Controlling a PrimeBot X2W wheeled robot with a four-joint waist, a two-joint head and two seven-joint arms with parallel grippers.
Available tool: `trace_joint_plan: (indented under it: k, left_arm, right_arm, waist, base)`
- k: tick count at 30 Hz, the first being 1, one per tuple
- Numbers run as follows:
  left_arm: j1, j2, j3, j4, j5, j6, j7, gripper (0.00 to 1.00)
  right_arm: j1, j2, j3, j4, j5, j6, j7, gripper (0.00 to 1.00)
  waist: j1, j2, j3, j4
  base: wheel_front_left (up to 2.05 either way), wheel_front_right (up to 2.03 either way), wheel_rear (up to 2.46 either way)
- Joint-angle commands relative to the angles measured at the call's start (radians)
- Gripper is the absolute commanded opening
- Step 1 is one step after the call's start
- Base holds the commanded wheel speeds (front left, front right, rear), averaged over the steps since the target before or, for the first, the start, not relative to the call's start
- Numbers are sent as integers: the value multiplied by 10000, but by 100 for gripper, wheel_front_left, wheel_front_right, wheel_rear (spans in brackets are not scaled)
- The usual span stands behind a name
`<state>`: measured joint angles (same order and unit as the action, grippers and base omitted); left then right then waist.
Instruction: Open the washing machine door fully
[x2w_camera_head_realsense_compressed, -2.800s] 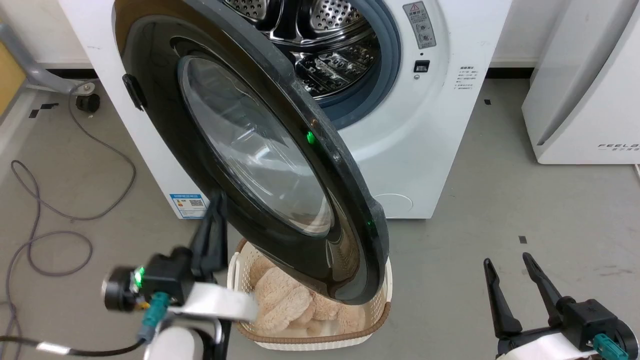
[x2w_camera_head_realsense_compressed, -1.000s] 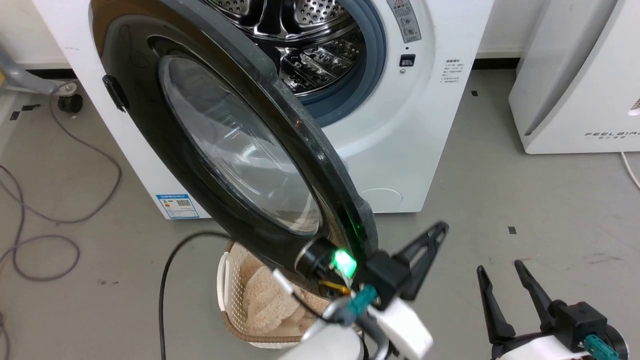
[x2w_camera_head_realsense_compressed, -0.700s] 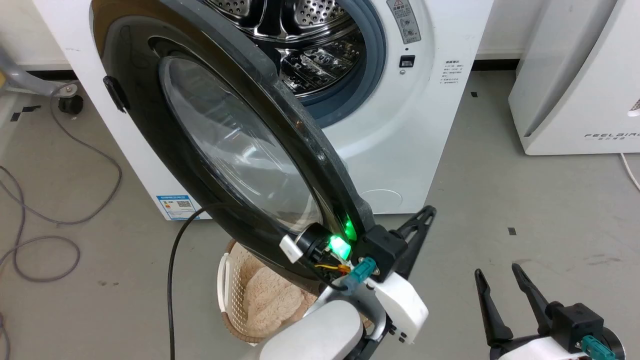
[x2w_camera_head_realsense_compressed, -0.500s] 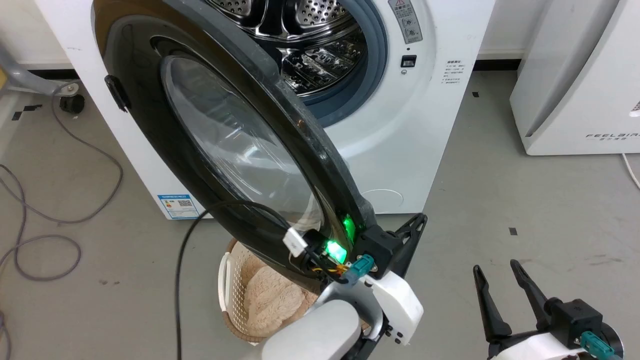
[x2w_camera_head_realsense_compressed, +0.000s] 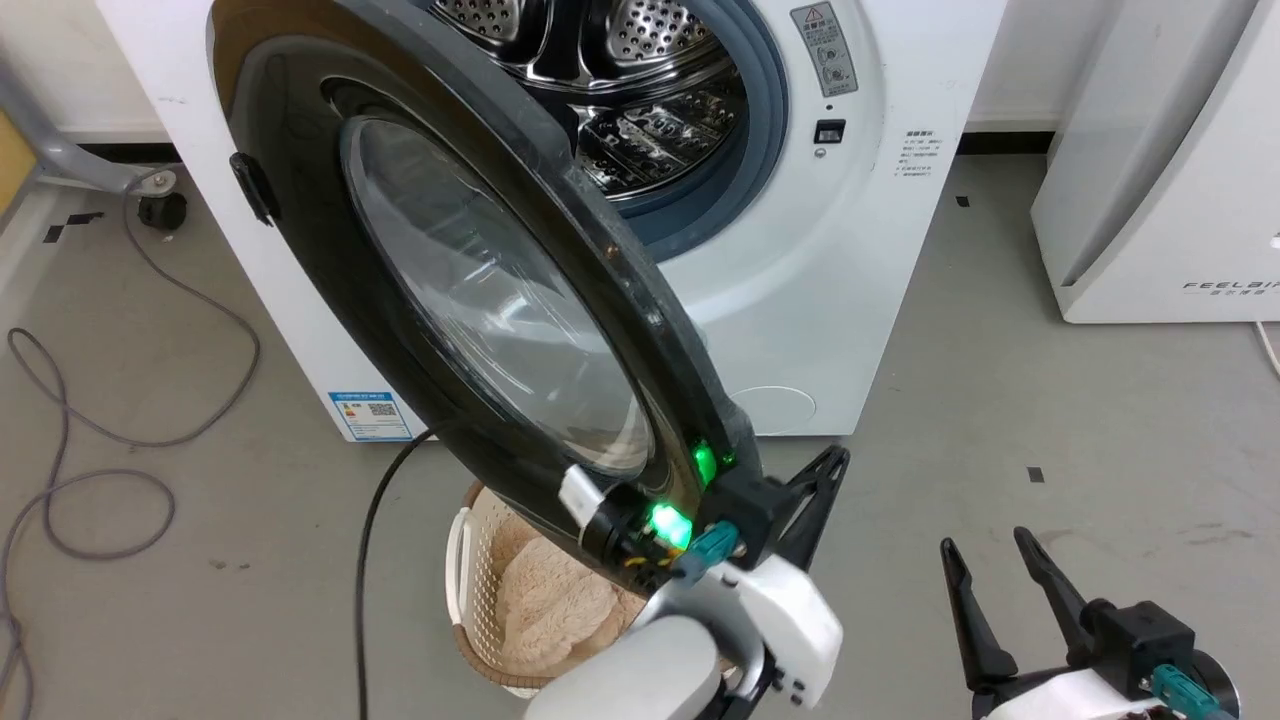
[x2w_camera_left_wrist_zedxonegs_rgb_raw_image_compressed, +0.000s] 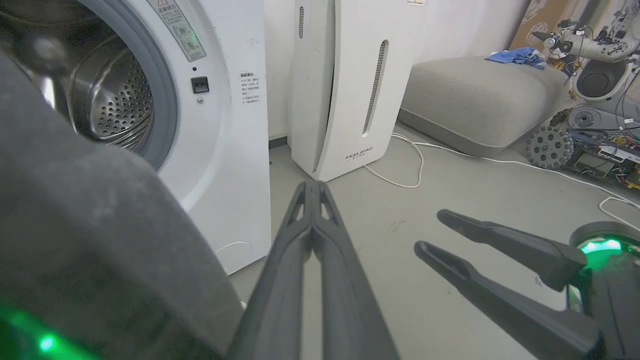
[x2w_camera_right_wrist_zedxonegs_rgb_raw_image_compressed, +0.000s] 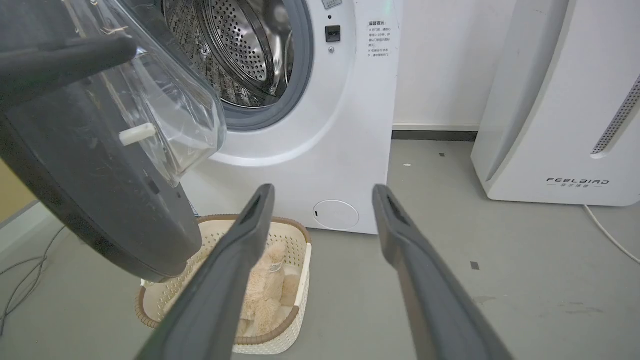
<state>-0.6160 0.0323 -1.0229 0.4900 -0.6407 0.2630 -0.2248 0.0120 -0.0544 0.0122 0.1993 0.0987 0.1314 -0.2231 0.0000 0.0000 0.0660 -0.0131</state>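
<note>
The washing machine door, glossy black with a bulging glass bowl, stands part-way open from the white washing machine, hinged at the left. My left gripper is shut with nothing in it. It sits at the door's lower free edge, fingers pointing right past the rim. In the left wrist view the shut left gripper lies just right of the door's grey rim; whether they touch is unclear. My right gripper hangs open over the floor, apart from the door.
A cream basket holding a beige plush toy sits on the floor under the door. A white FEELBIRD appliance stands to the right. Grey cables loop on the left floor. The steel drum is exposed.
My left arm has swung from the door's left side, under it, to its lower right edge, then drawn in against the rim. The door's angle looks much the same. The head camera shifted slightly.
</note>
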Motion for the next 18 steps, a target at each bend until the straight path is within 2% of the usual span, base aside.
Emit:
trace_joint_plan:
  k: [1,6,15,16,18]
  left_arm:
    - [336,514,156,0,-80,195,-52,0]
    - [916,1134,150,-768,-2,535,-97,0]
    - [2027,2205,351,-2424,-102,1445,84,0]
    - [2027,2205,351,-2424,-102,1445,84,0]
    - [2343,2550,357,-3064,-23,1741,102,0]
  right_arm:
    - [-49,41,53,45,101,-7,36,100]
    - [2,41,112,105,129,-7,59,100]
    - [102,41,186,228,133,-7,144,100]
    - [102,41,186,228,133,-7,144,100]
    - [161,41,188,234,129,-7,163,100]
  waist:
    - [0,0,7,-9]
    - [0,0,-15,-4]
    - [0,0,-168,114]
    - [0,0,-168,114]
    - [0,0,-220,197]
  base:
    - [0,0,0]
    - [0,0,0]
    - [0,0,0]
    - [0,0,0]
    - [0,0,0]
